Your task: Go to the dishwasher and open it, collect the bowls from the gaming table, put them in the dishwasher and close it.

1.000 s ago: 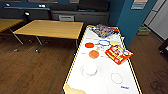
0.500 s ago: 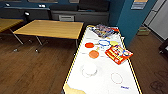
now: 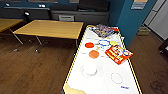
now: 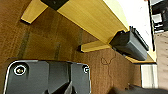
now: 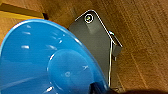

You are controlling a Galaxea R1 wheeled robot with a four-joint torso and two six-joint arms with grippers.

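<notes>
The gaming table (image 3: 72, 66), white-topped with a yellow rim, stretches away right in front of me in the head view. On its middle lie a red-orange bowl (image 3: 89, 45) and an orange bowl (image 3: 94, 54), with a blue-rimmed round dish (image 3: 104, 43) just beyond them. A bright blue bowl (image 5: 37, 62) looms large in the right wrist view, hanging over the wooden floor at my right gripper (image 5: 97, 88), which holds its edge. My left gripper (image 4: 68, 87) hangs low over the floor beside the table's wooden underside. The dishwasher is out of view.
A white plate (image 3: 89, 69) lies near me on the table, a red game box (image 3: 118, 53) to its right and a colourful box (image 3: 103, 30) at the far end. A yellow-topped table (image 3: 50, 28) stands to the left, a teal pillar (image 3: 130, 22) to the right.
</notes>
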